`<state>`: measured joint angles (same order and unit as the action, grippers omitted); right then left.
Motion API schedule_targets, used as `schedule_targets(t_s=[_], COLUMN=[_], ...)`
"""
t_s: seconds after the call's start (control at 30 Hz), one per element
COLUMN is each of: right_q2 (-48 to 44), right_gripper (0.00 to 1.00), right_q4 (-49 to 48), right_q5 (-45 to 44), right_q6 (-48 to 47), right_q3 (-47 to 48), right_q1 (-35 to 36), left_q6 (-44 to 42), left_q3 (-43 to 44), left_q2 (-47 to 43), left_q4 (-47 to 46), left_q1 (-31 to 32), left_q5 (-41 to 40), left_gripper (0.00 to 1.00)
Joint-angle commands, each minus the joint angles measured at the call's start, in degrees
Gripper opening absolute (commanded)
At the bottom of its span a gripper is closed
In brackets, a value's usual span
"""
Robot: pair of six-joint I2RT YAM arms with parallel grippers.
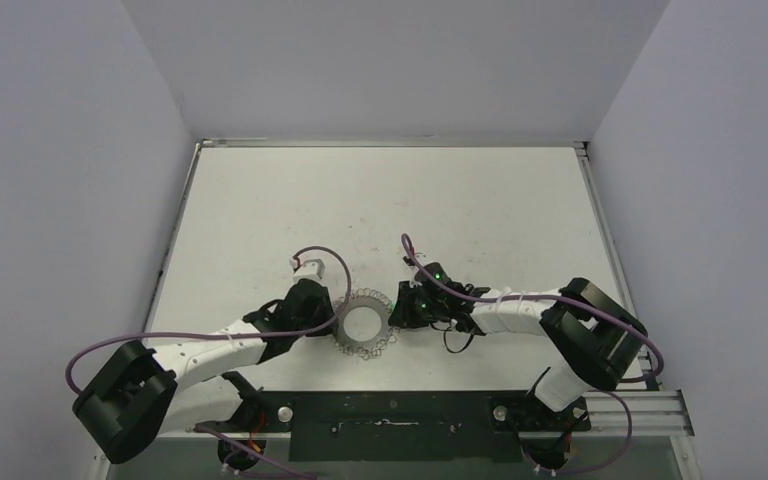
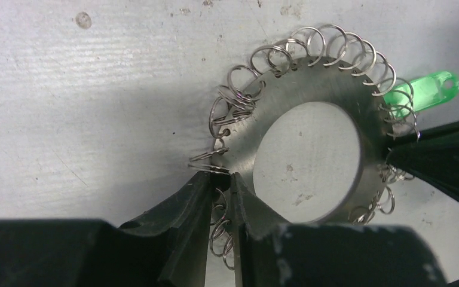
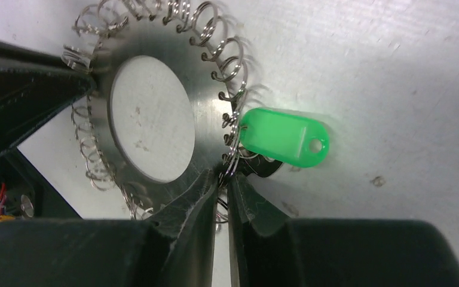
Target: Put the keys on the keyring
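Now our left hand [image 2: 222,178] sits at the near rim of the keyring [image 2: 326,84], which lies flat on the counter [image 2: 95,89]. Its two fingers are drawn almost together, and a few of the small wire loops that fringe the ring sit in the narrow slot between them, so we read this hand as clamped on the keyring's edge. Straight across the ring's round hole from it, at the far rim, a dark wedge touches the loops: this is our right hand [image 3: 222,178]. Seen from its own wrist, the right hand is likewise nearly closed, with its fingertips pinching loops on the rim nearest to it. The keys [image 3: 282,139] lie just beyond those fingertips and slightly to their right. The bright green tag rests on the counter with its inner end against the fringe of loops, and a dark piece pokes out from under it close to the right finger. We cannot tell whether the tag is actually threaded on a loop or only overlapping it. From the left hand, the tag shows past the ring's far rim, up and to the right, partly behind the loops
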<state>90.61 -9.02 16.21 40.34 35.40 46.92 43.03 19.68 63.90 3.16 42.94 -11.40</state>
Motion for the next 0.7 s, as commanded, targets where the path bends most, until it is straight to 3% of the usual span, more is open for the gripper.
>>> schedule_targets(t_s=[0.0, 0.4, 0.67], right_q2=[-2.2, -7.1, -17.0], right_gripper=[0.12, 0.15, 0.41], right_q4=[1.2, -3.3, 10.7], right_q5=[-0.8, -2.4, -9.9], right_q6=[3.3, 10.9, 3.8], right_q3=[-3.7, -8.6, -4.3], right_q1=[4.2, 12.5, 12.2], left_q6=[-5.1, -18.1, -21.3], left_q3=[3.0, 13.3, 15.5], left_q2=[4.5, 18.5, 16.5], left_q4=[-0.6, -5.6, -3.5], left_q1=[-1.5, -3.3, -3.1], left_q5=[2.3, 4.5, 4.5], left_gripper=[0.17, 0.17, 0.38])
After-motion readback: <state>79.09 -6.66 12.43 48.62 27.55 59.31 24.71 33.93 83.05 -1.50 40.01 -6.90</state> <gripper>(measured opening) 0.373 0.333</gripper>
